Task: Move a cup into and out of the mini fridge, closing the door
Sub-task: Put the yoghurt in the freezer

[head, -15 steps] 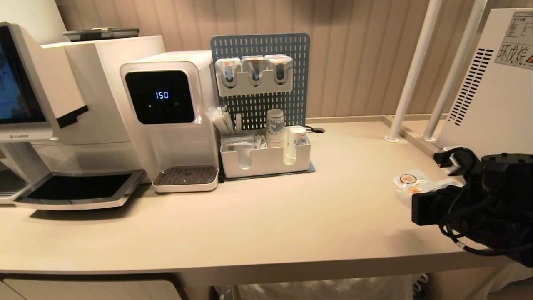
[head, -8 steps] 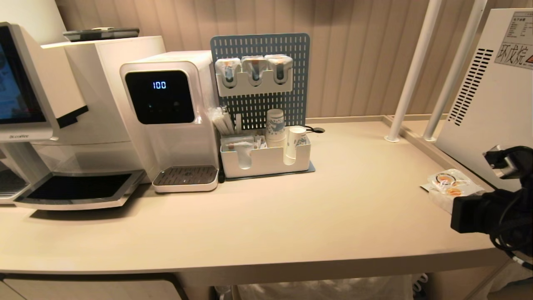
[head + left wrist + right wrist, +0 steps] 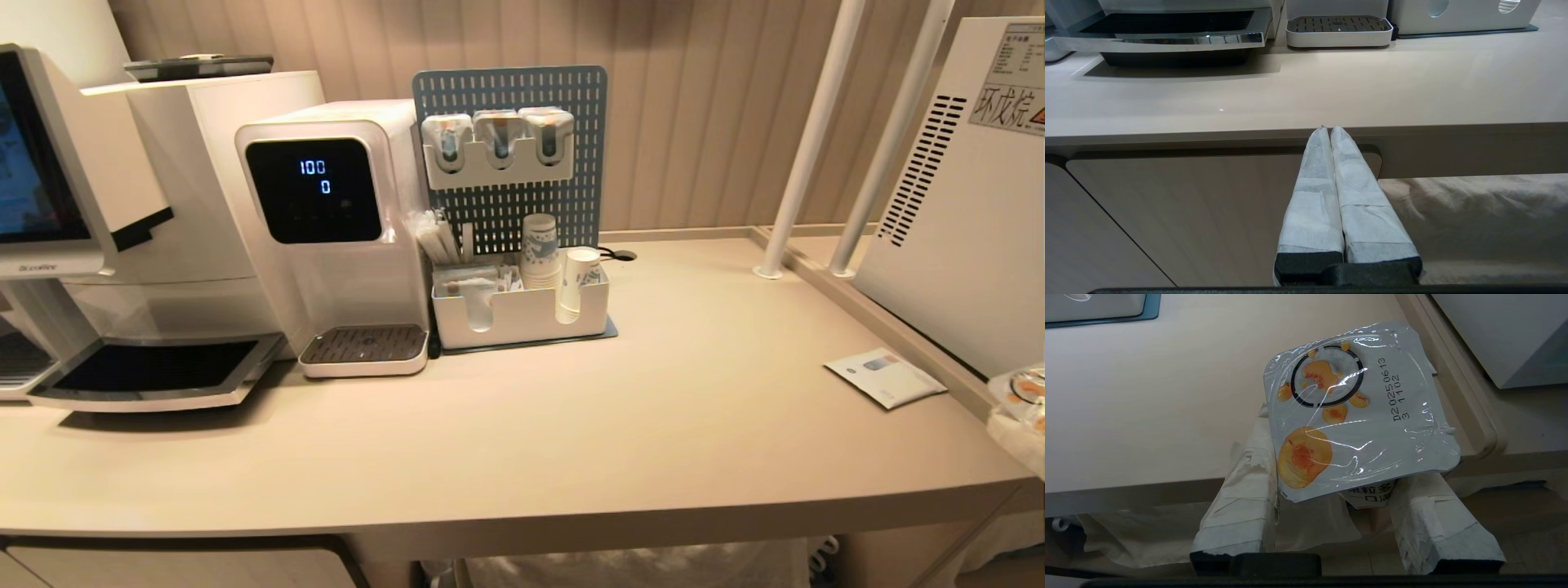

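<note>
Reads "100" with "0" beneath on the black screen [image 3: 314, 189] of the water dispenser [image 3: 343, 237]. Printed "D2025 0613 3 1102" on the foil lid of the cup [image 3: 1359, 424], Chinese characters on its side. Large Chinese characters and an orange triangle on the sticker [image 3: 1012, 90] of the mini fridge [image 3: 963, 204]. Small brand lettering on the coffee machine [image 3: 37, 267], illegible.

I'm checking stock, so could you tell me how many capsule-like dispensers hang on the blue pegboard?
3: side by side in the white holder on the blue perforated pegboard, left, middle, right. None seem hidden.
</note>
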